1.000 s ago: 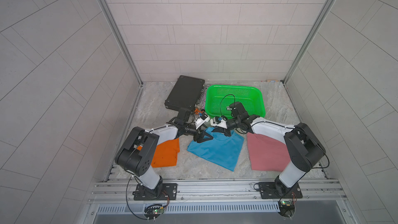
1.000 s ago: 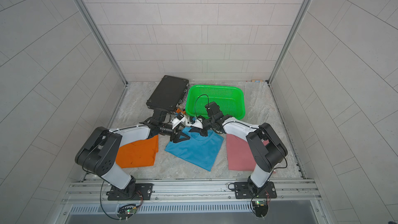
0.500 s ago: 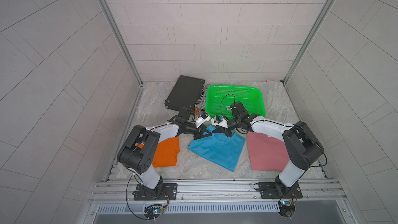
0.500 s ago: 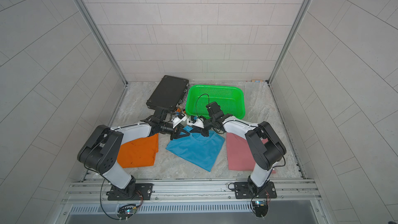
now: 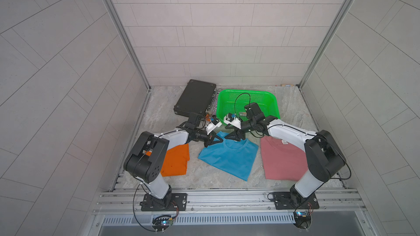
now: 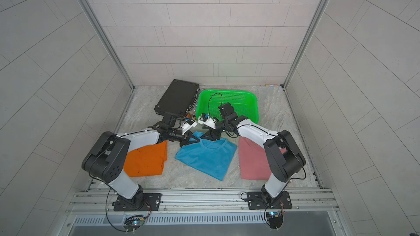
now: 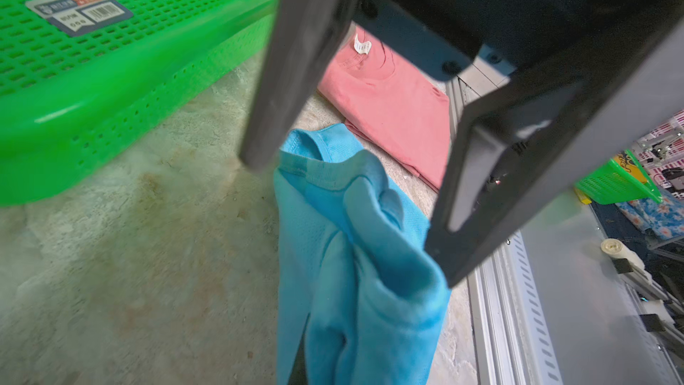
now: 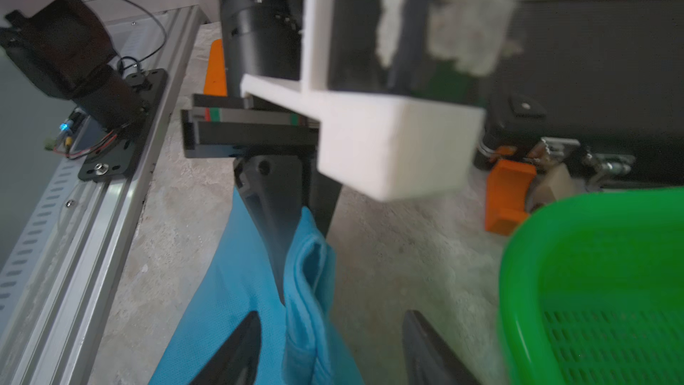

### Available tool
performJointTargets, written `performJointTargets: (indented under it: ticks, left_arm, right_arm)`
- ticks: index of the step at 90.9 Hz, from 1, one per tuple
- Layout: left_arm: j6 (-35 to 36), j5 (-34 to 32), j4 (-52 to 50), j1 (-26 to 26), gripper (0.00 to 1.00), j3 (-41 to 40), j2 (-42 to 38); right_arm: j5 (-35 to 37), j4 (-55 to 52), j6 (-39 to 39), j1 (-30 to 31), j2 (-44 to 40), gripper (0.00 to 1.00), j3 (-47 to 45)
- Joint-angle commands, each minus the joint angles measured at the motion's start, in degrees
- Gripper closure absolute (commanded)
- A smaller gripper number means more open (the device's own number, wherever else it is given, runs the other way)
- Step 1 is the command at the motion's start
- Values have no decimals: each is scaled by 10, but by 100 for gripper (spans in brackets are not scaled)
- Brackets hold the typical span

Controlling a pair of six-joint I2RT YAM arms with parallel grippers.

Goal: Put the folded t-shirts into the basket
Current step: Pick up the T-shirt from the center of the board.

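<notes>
Three folded t-shirts lie on the floor in both top views: orange (image 5: 176,162), blue (image 5: 229,157) and pink (image 5: 281,162). Behind them stands the green basket (image 5: 246,91), with no shirt in it. My left gripper (image 5: 212,140) is shut on the far left corner of the blue t-shirt (image 8: 307,283), its dark fingers (image 8: 281,216) pinching bunched cloth. My right gripper (image 8: 329,331) stands open at the collar edge, fingertips (image 8: 244,338) on either side of the raised fold. In the left wrist view blue cloth (image 7: 355,253) covers the left jaws.
A black hard case (image 5: 195,98) lies to the left of the basket. A small orange block (image 8: 507,190) and some metal hardware sit between the case and the basket's near corner. An aluminium rail (image 5: 227,195) runs along the front edge.
The left gripper has closed on the blue t-shirt's far corner. The right gripper has opened and let go of the cloth. Both arms stay at the shirt's far edge.
</notes>
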Motion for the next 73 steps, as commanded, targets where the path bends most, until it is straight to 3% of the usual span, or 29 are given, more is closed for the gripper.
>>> performJointTargets:
  ticks: [1, 22, 27, 44, 57, 73]
  left_arm:
    - [-37, 0, -40, 4, 96, 20, -8]
    - [-117, -2, -57, 6, 95, 15, -40]
    - [-146, -21, -61, 7, 96, 13, -46]
    - [-230, -55, -73, 22, 96, -1, -43]
    - [-283, -62, -60, 30, 96, -11, -26]
    - [-331, -94, -78, 39, 95, -8, -8]
  right_arm:
    - [115, -39, 114, -8, -50, 26, -6]
    - [213, -54, 266, -17, -120, 23, -87]
    - [247, -44, 341, -17, -145, 19, -110]
    - [336, -105, 563, -18, -236, 21, -166]
    - [303, -104, 681, -18, -258, 24, -220]
    - [249, -107, 716, -23, -210, 26, -227]
